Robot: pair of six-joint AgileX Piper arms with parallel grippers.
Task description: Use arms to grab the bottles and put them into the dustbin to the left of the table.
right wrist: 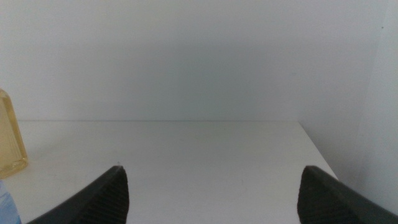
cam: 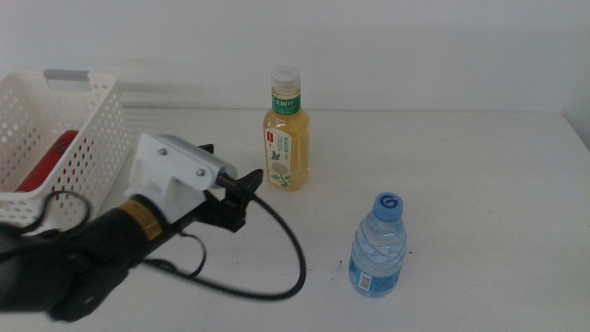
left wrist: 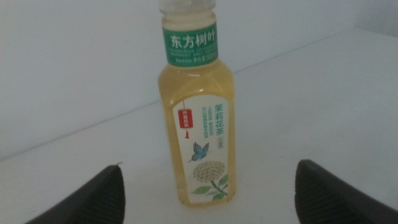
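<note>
Standing upright, cap up: tea bottle [cam: 287, 131] | left tool [cam: 241, 187] agape beside it

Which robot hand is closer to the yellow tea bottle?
Left. The left gripper sits just beside the yellow tea bottle, jaws open and aimed at it. The right gripper is out of the middle view; its camera shows only the bottle's edge.

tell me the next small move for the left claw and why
Probably ease the left claw forward until its open jaws straddle the tea bottle. In the left wrist view the bottle stands upright, centred between the jaws but beyond them. The red can is already in the basket; the right claw waits, open.
</note>
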